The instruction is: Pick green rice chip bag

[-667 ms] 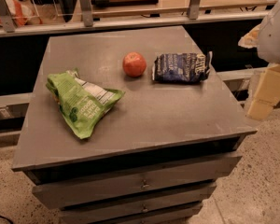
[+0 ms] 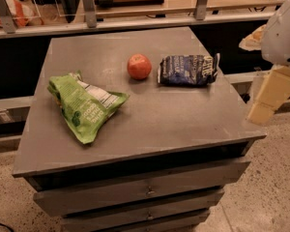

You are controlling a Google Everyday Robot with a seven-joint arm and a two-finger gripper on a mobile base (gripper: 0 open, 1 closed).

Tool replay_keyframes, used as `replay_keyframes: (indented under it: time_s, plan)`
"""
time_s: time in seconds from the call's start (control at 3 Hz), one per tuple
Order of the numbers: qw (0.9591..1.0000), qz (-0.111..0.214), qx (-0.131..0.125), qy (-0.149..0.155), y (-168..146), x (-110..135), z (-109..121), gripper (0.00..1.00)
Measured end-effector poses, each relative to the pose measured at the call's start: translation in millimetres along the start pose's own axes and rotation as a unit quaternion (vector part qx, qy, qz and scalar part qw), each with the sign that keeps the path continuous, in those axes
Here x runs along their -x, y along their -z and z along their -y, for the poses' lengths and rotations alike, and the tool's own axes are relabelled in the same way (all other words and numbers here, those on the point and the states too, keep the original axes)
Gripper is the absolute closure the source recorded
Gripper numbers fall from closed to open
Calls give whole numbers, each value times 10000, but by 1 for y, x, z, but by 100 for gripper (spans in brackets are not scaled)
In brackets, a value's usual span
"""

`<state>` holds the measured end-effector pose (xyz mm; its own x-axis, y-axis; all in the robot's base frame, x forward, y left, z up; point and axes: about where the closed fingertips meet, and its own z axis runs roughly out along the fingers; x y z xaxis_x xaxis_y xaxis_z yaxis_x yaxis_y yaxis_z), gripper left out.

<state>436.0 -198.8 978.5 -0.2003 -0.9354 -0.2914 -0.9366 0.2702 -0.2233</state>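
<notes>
Left to right: the green rice chip bag (image 2: 85,105) lies flat on the left side of the grey table (image 2: 164,129), toward the near edge. Its crumpled top points far-left, its narrow end points near, and the white label panel faces up. A red round fruit (image 2: 139,66) (apple, probably) sits centre-far, apart from the bag. A dark blue snack bag (image 2: 188,70) lies just right of the fruit, not touching it. The gripper (image 2: 264,105) hangs off the right edge of the table, beside the top and well apart from the green bag. It is wide open, and nothing is seen in it.

Step in hand, as I judge it: reach, not yet grasp.

- The arm has to cross the whole table leftward, so it should go high enough to clear the blue bag and the fruit, which lie on or near the direct line.
- It should come down over the bag's puffy middle or the crumpled far end, where the foil stands up, rather than on the flat thin near tip.
- The jaws should be set across the bag's short width.
- The bag is light and slippery, so it is likely to slide or fold if pushed sideways; a straight-down approach looks safer.
</notes>
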Motion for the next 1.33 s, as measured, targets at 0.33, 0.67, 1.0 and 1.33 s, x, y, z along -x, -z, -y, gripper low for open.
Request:
replay_keyframes:
  time_s: [0.33, 0.67, 1.0, 1.33]
  plan:
    - [9951, 941, 203, -237, -13, 24, -13, 0]
    - [9810, 1824, 277, -599, -27, 57, -32, 0]
    - [9643, 2514, 268, -783, -44, 98, -43, 0]
    - [9531, 2915, 145, -798, -64, 148, -43, 0]
